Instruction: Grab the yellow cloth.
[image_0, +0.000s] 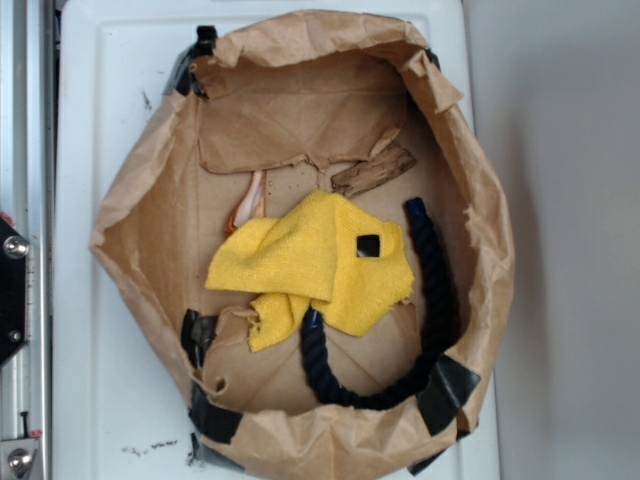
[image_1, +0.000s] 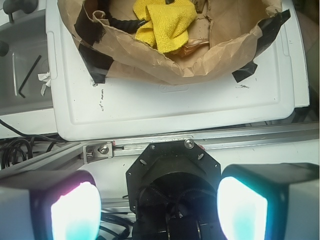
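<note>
One brown paper bag (image_0: 140, 200), rolled open on the white tray (image_0: 90, 100), holds everything you care about.

You'll find the yellow cloth (image_0: 310, 262) crumpled near the middle of the bag's floor, its small square black patch facing up, one edge overlapping the end of the dark navy rope (image_0: 430, 300) that curves along the bag's wall. A piece of wood (image_0: 372, 172) lies just beyond the cloth. Your gripper (image_1: 160, 205) hangs outside the bag, well apart from the cloth, fingers spread wide and holding nothing.
</note>
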